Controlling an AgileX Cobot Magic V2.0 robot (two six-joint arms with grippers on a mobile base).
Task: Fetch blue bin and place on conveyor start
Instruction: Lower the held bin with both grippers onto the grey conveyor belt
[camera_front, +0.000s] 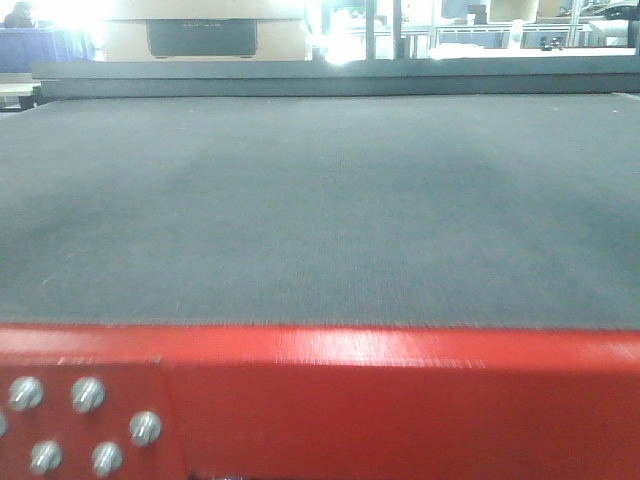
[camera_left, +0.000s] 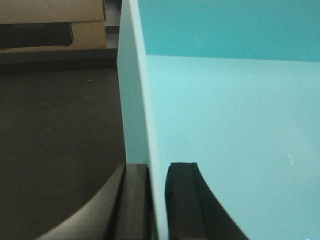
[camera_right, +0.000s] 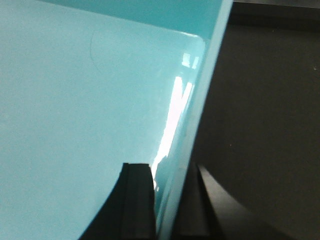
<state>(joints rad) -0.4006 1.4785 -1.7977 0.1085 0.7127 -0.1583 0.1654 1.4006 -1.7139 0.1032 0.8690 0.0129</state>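
At far left, cardboard box (camera_left: 55, 10): tan, with a dark panel on its face, beyond the far end of the belt in the left wrist view
Conveyor start (camera_left: 55, 150): dark grey belt filling the left of the left wrist view, below and beside the outer wall of the blue bin (camera_left: 235, 130); contact between the two not discernible
Left gripper (camera_left: 155, 205): closed on the bin's left wall, pinching it between two black fingers (camera_left: 134, 202), one outside the tub, one inside
Blue bin, left side: light turquoise and smooth, thin pale wall upright and running away from the camera, bare floor and far wall to its right
Front view, left corner: round-headed bolts (camera_front: 88, 393) set in the red strip (camera_front: 400, 400), dark blue crates (camera_front: 40, 48) far behind at upper left
Front view, middle: wide woven grey belt reaching from the red strip back to its far edge, cardboard box behind it
Blue bin, right side: glossy inner floor with bright glare near the rounded corner, right wall slanting up across the right wrist view
Right gripper (camera_right: 167, 207): closed on the bin's right wall, one black finger inside the tub, the other outside
Far right: dark belt beside the outer face of the right wall, contact again not discernible
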